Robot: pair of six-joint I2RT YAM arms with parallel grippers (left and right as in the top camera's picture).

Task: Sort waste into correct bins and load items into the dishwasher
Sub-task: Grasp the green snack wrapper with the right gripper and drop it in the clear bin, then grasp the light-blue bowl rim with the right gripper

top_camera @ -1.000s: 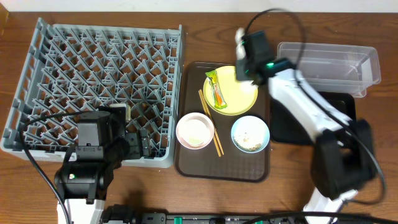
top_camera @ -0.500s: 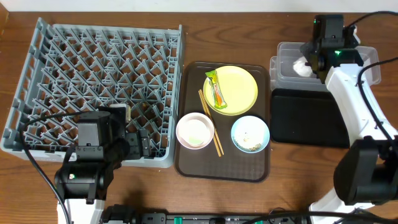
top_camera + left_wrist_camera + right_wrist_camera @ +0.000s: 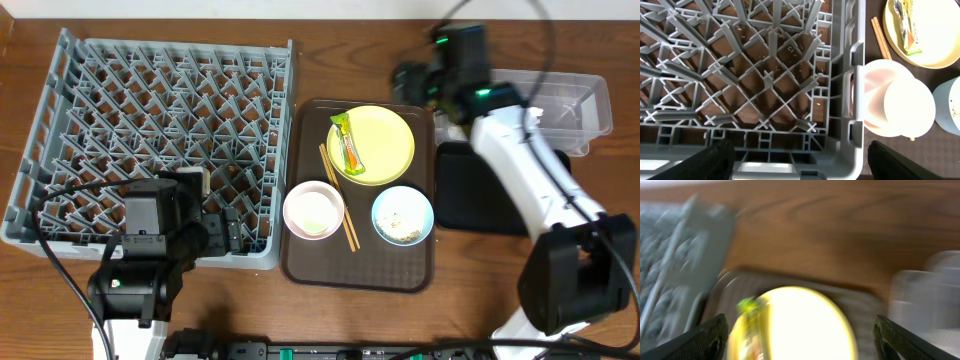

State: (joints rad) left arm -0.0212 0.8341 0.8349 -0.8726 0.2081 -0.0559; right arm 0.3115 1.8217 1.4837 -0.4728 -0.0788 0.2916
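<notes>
The grey dishwasher rack (image 3: 150,130) fills the left. My left gripper (image 3: 225,230) hangs open over its near right corner (image 3: 840,125), with nothing between its fingers (image 3: 710,160). On the brown tray (image 3: 360,270) sit the yellow plate (image 3: 385,150) with the green-and-orange wrapper (image 3: 349,143), the chopsticks (image 3: 340,200), the white bowl (image 3: 314,210) and the light-blue bowl (image 3: 402,217) with food scraps. My right gripper (image 3: 410,80) is open and empty above the tray's far edge. Its blurred view shows the plate (image 3: 805,325) and wrapper (image 3: 752,315) below.
The clear tub (image 3: 560,100) stands at the far right, partly behind my right arm. The black tray (image 3: 480,200) lies just in front of it. Bare wooden table runs along the near edge. Cables trail around the left arm's base.
My right gripper carried a white napkin from above the plate to the clear tub, opened and let it go. It has swung back left toward the plate. The left arm has not moved.
</notes>
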